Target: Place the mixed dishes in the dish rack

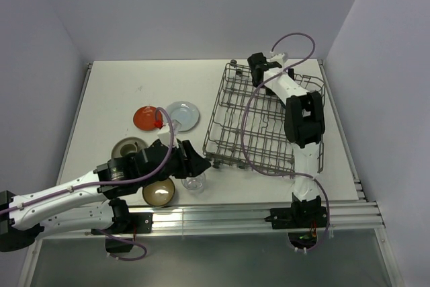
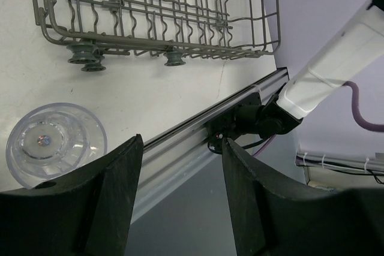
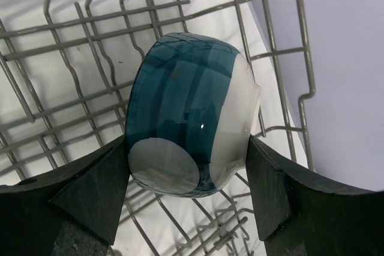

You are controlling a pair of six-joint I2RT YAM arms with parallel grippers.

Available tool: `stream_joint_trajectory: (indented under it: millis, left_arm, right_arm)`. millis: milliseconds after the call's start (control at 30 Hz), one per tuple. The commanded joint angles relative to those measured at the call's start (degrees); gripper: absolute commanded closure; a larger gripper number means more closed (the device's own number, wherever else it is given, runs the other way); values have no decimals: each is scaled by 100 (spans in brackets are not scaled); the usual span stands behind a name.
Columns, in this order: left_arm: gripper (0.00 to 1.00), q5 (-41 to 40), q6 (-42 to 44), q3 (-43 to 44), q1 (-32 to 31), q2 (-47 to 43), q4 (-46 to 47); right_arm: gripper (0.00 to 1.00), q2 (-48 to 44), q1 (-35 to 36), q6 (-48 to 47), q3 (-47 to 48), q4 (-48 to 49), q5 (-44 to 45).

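The grey wire dish rack (image 1: 265, 122) stands on the right half of the table. My right gripper (image 1: 257, 66) reaches over its far side. In the right wrist view this gripper (image 3: 187, 142) is shut on the cream/teal bowl (image 3: 186, 112), which is tipped on its side above the rack's wires (image 3: 60, 46). My left gripper (image 1: 200, 166) hangs open and empty by the rack's near left corner, with the clear glass cup (image 1: 193, 183) just in front of it. In the left wrist view the cup (image 2: 54, 142) stands left of the open gripper (image 2: 183, 142), nearer than the rack (image 2: 156, 10).
A brown bowl (image 1: 159, 193) sits near the table's front edge beside the cup. A red-orange plate (image 1: 144, 117) and a pale blue plate (image 1: 183, 115) lie left of the rack. A grey-beige plate (image 1: 127, 147) is partly under my left arm. A metal rail (image 1: 255, 210) runs along the front.
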Motion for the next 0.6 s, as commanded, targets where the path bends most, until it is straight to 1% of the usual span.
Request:
stream_joint_trajectory:
  millis: [0, 67, 167, 233, 267, 300, 367, 433, 533, 567]
  left_arm:
    - [39, -2, 83, 39, 24, -179, 61]
    - [39, -29, 75, 73, 24, -214, 8]
    - [39, -46, 66, 83, 24, -250, -80]
    - [39, -55, 57, 91, 24, -241, -115]
    - [39, -64, 48, 100, 24, -250, -124]
    - [39, -73, 39, 109, 24, -233, -133]
    - [39, -134, 39, 144, 24, -215, -203]
    - [39, -265, -4, 214, 24, -197, -430]
    - [38, -695, -197, 442, 24, -92, -878]
    - [38, -958, -259, 600, 24, 13, -1271]
  right_arm:
    - [100, 242, -29, -91, 546, -214, 625]
    - [100, 470, -29, -65, 748, -345, 660]
    - [90, 639, -20, 58, 959, -565, 687]
    - [62, 683, -3, 58, 942, -539, 617]
    - [31, 631, 24, 15, 881, -478, 617]
    - [20, 595, 41, -20, 768, -408, 599]
    - [5, 473, 85, -73, 670, -302, 389]
    - [1, 341, 138, -152, 451, -92, 144]
    - [0, -54, 278, -275, 91, 276, -182]
    - [0, -256, 322, -371, -15, 391, -331]
